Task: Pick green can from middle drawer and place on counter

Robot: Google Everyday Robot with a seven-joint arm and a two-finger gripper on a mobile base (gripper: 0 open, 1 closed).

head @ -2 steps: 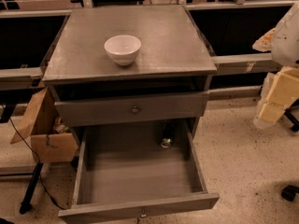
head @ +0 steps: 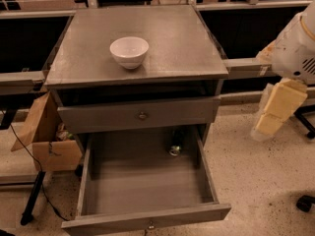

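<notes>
The green can [head: 175, 144] lies at the back of the open middle drawer [head: 147, 181], right of centre, half in shadow under the closed drawer front above it. The drawer is pulled far out, with a small knob [head: 150, 225] at the front. The counter [head: 142, 31] is the cabinet's flat grey top. My gripper [head: 276, 111] hangs to the right of the cabinet, outside it, at about the height of the upper drawer front and well away from the can. It holds nothing that I can see.
A white bowl [head: 129, 51] stands on the counter, left of centre. The closed upper drawer front [head: 140, 114] has a round knob. A cardboard box [head: 49, 141] sits left of the cabinet, with a cable and a stand leg. Grey rails run along both sides.
My gripper has shifted a little to the left, toward the cabinet. The can, the drawer and the bowl have not moved.
</notes>
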